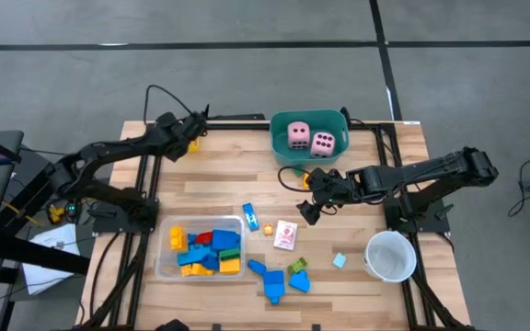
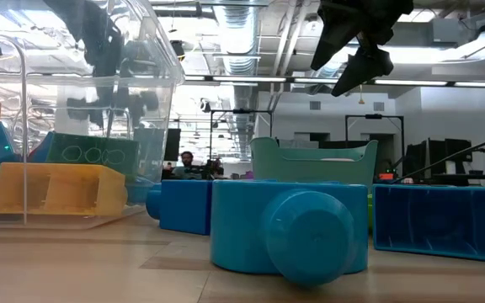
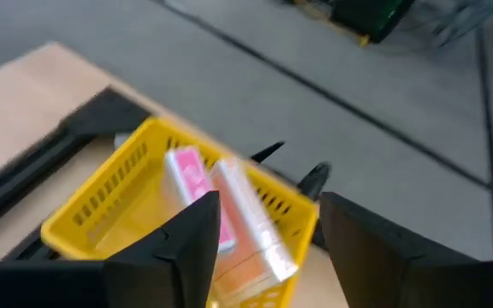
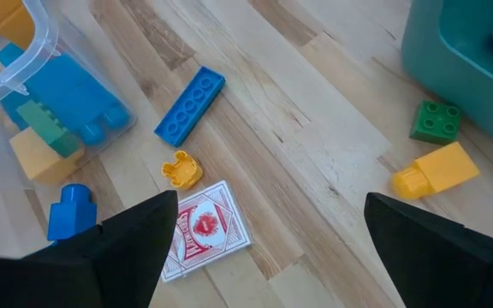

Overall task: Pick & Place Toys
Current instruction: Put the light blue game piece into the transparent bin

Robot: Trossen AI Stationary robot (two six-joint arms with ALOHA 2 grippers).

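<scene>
Overhead: left pincer (image 1: 191, 124) above small yellow slatted plastic tray (image 1: 192, 143) at desk's (image 1: 219, 184) far corner. Left wrist: parted, empty, pink-white cards (image 3: 229, 214) in tray. Right wrist: right pincer (image 4: 268, 248) spread wide, empty, over red-and-white card (image 4: 204, 231) pack; likely light, slippery; best pinched across edges.

pink dark-dotted dice (image 1: 310, 139), teal tub (image 1: 282, 147), yellow tray (image 3: 101, 214), red-patterned card (image 4: 202, 229) pack
</scene>
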